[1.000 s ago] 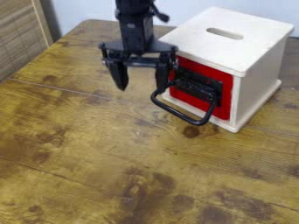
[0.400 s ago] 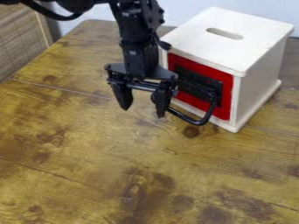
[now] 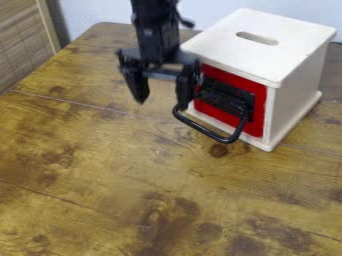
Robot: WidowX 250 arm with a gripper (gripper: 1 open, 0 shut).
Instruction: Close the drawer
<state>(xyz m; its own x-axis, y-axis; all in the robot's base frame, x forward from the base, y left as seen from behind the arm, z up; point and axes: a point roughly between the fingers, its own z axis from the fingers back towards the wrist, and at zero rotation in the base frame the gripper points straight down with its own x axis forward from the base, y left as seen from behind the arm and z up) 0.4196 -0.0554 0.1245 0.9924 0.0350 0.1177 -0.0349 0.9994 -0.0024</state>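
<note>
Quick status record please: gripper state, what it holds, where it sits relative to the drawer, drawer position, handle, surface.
gripper: open, pointing down, holding nothing
gripper position: just left of the drawer front in the camera view, fingertips above the table
drawer: red front with black panel, looks flush with the wooden box or nearly so; any small gap cannot be told
handle: black loop, hanging forward and down from the drawer front
contact with handle: cannot tell
table: worn wood, nothing else on it

Bare tabletop (image 3: 107,190) lies free to the left and toward the camera, while on the right the wooden box (image 3: 287,75) blocks the way, its black loop handle (image 3: 207,125) jutting out just beside the claw (image 3: 162,92), whose fingers stand spread.
</note>
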